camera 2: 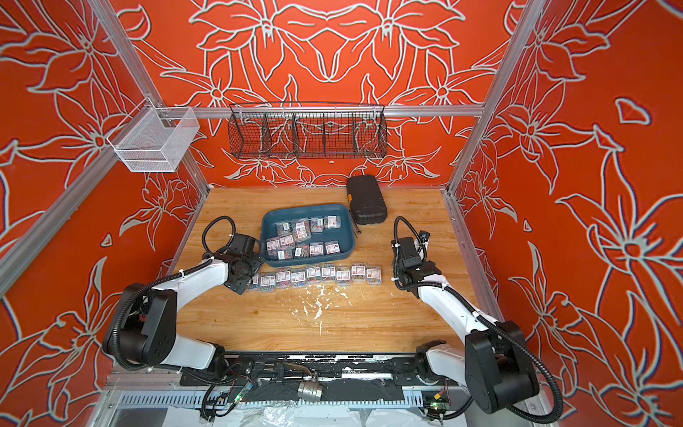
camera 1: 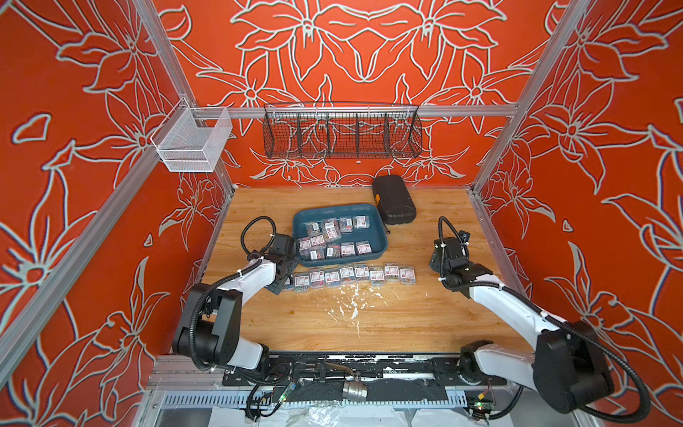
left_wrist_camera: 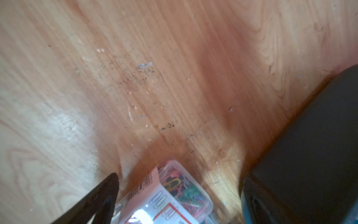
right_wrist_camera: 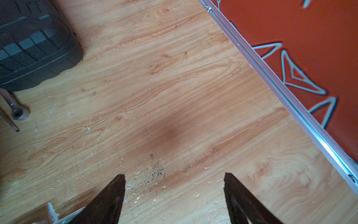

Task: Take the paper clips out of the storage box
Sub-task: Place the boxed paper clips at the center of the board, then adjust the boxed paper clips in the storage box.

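The dark teal storage box (camera 1: 377, 236) (camera 2: 344, 236) sits mid-table and holds several clear boxes of paper clips (camera 1: 330, 232) (camera 2: 300, 233). Several more paper clip boxes (camera 1: 354, 275) (camera 2: 314, 275) lie in a row on the wood in front of it. My left gripper (camera 1: 284, 284) (camera 2: 244, 281) is low at the row's left end. In the left wrist view one paper clip box (left_wrist_camera: 186, 192) lies between its open jaws (left_wrist_camera: 180, 180); both fingers show, one on each side of the box. My right gripper (camera 1: 439, 266) (right_wrist_camera: 174, 178) hangs open over bare wood to the right of the row.
A black hard case (camera 1: 393, 199) (right_wrist_camera: 33, 48) lies behind the tray, with a small metal wrench (right_wrist_camera: 18, 112) beside it. A black wire basket (camera 1: 342, 135) and a white mesh basket (camera 1: 192, 142) hang on the rails. White flecks (camera 1: 351, 301) mark the wood. The right wall rail (right_wrist_camera: 290, 97) is close.
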You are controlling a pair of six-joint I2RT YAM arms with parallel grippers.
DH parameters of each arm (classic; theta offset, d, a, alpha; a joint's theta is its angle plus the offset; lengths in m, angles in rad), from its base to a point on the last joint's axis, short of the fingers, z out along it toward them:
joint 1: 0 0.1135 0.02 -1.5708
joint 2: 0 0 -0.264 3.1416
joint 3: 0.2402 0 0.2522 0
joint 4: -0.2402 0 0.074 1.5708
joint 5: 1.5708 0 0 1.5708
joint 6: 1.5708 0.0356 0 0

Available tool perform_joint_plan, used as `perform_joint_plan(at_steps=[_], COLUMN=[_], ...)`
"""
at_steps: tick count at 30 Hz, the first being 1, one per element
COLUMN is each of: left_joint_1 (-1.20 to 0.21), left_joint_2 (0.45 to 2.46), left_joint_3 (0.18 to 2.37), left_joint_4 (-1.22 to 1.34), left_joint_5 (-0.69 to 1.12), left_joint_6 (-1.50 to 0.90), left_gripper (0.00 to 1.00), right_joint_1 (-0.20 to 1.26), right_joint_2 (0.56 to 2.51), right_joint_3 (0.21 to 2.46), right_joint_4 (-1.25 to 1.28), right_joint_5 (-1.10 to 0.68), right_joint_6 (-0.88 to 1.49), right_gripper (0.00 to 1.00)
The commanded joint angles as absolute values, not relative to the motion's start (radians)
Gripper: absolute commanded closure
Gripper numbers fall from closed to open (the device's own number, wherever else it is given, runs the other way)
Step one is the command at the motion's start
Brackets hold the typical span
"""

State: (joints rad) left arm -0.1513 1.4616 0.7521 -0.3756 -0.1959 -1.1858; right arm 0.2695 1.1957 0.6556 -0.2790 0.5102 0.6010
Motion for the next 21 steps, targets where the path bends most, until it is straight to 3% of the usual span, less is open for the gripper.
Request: perform_joint_plan(at_steps=[1, 9, 12, 17, 21], left_joint_1=[-0.152, -0.15, -0.149, -0.148, -0.148], left_joint_2=[1.443, 1.292, 1.184, 1.032, 0.946], left_joint_3=[0.739, 0.774, 0.785, 0.751, 0.655], left_joint_4=[-0.384, -0.543, -0.611, -0.627, -0.577], left_joint_5=[-0.171, -0.256, -0.311, -0.411, -0.498], left_joint_6=[-1.212, -1.149, -1.056, -0.845, -0.787], left_gripper=[0.03, 0.03, 0.03, 0.03, 0.03], right_joint_1=[0.266, 0.266, 0.265, 0.27, 0.304], right_joint_2=[1.19, 1.193, 1.189, 1.136, 1.085], right_joint_3=[0.668, 0.671, 0.688, 0.717, 0.738], right_joint_4=[-0.28, -0.276, -0.307, -0.336, -0.295], right_joint_5=[0.514, 0.509, 0.479, 0.336, 0.199], right_joint_6=[0.595, 0.593, 0.584, 0.585, 0.597], right_gripper=[0.18, 0.18, 0.22, 0.33, 0.34])
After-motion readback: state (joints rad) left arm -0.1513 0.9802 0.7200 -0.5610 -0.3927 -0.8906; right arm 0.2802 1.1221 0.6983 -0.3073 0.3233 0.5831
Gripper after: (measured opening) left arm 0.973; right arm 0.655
